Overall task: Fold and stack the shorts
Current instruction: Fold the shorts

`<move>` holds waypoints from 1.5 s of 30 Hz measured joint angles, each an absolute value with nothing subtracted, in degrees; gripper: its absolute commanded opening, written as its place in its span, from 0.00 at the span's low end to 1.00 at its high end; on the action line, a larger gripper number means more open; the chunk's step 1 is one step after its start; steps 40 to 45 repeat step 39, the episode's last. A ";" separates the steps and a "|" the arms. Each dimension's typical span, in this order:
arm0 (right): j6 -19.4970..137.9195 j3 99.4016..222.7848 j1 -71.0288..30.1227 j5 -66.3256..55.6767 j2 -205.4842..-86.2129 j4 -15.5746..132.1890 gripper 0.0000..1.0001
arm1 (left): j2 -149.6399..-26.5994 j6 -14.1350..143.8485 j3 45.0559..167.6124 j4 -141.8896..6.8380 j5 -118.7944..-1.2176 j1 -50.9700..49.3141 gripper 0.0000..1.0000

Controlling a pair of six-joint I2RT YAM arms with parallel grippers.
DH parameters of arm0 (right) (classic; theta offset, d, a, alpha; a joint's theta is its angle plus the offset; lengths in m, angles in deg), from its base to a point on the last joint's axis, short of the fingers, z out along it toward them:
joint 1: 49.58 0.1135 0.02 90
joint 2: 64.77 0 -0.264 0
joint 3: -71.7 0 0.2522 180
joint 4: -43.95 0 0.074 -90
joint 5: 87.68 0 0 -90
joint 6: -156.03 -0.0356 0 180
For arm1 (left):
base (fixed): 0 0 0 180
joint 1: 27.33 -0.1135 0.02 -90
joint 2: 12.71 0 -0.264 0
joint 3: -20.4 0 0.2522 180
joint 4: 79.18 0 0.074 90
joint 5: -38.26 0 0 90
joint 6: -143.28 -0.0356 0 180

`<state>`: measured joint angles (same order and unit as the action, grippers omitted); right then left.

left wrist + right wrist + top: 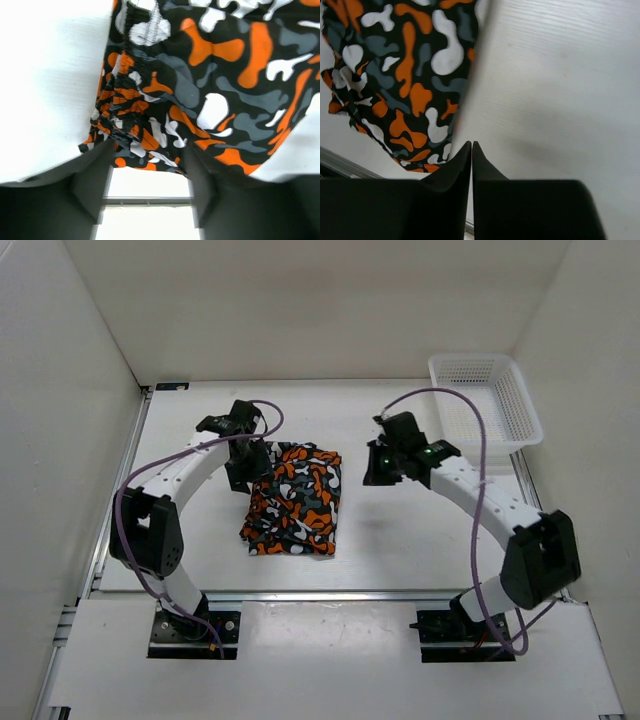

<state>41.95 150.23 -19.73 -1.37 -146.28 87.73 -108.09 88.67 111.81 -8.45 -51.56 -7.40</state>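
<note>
Lying near the middle of the white table top (400, 540), the soft fabric shorts printed with orange, black, grey and white camouflage blobs (295, 500) are folded into a rough upright rectangle, a bit wider at the near end. They are flat on the surface, with the far edge slightly rumpled.

The left gripper (245, 468) sits at the far-left corner of the shorts, its arm curving in from the left base. In the left wrist view the left gripper (147, 152) is spread wide. Its dark fingers (95, 185) stand well apart, and the gathered, puckered edge of the shorts (210, 75) lies right at the tips, spanning the gap. It is released and not pinching. I cannot tell whether the fingertips touch the cloth.

The right gripper (378, 468) hangs over bare table just right of the shorts, near their far-right corner and apart from the fabric. The right wrist view shows the right gripper (471, 149) clenched, with both black fingers (450, 175) pressed together tip to tip and nothing between them. The shorts (400, 75) are off to its left and only plain table is under the tips.

A white plastic mesh basket (487, 400) stands at the far-right corner of the table, well apart from the shorts and both grippers.
</note>
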 measured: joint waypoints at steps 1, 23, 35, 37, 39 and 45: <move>42.19 151.89 -18.44 -1.91 -148.56 87.45 0.00 | -108.30 88.70 112.29 -8.34 -51.54 -7.27 0.54; 40.77 168.15 -13.24 -0.75 -168.60 87.19 0.81 | -117.92 83.21 121.36 -7.84 -51.17 -6.71 0.84; 40.27 154.38 -19.32 21.85 -131.40 94.84 0.89 | -83.78 79.30 127.20 -4.04 -49.42 -6.60 0.90; 39.87 151.96 -19.58 23.51 -130.74 97.13 0.76 | -79.45 78.99 125.12 -3.91 -48.76 -7.03 0.91; 39.26 150.01 -19.58 24.58 -130.28 98.57 0.76 | -76.46 78.97 122.98 -3.23 -48.06 -7.62 0.91; 39.26 150.01 -19.58 24.58 -130.28 98.57 0.76 | -76.46 78.97 122.98 -3.23 -48.06 -7.62 0.91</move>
